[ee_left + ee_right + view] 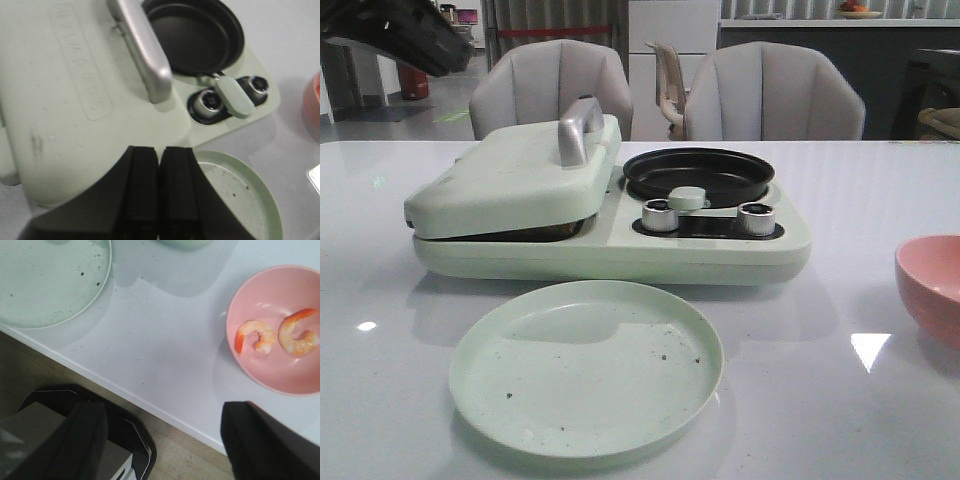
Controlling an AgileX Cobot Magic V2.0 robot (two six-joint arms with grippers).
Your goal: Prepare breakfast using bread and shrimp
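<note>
Two curled pink-orange shrimp (256, 337) (299, 335) lie in a pink bowl (280, 375) near the table's front right edge. No bread shows in any view. My left gripper (160, 152) is nearly shut, most likely on something hidden between its black fingers. It hangs above the closed pale green lid (75, 100) of the breakfast maker, short of its silver handle (145, 50). My right gripper (165, 410) is open and empty, over the table's front edge and apart from the bowl.
The breakfast maker (620, 245) stands mid-table, with an empty black pan (698, 172) and two knobs (658, 215) on its right half. A crumb-speckled pale green plate (585, 370) lies in front of it. The pink bowl (932, 285) sits at the right edge. Chairs stand behind the table.
</note>
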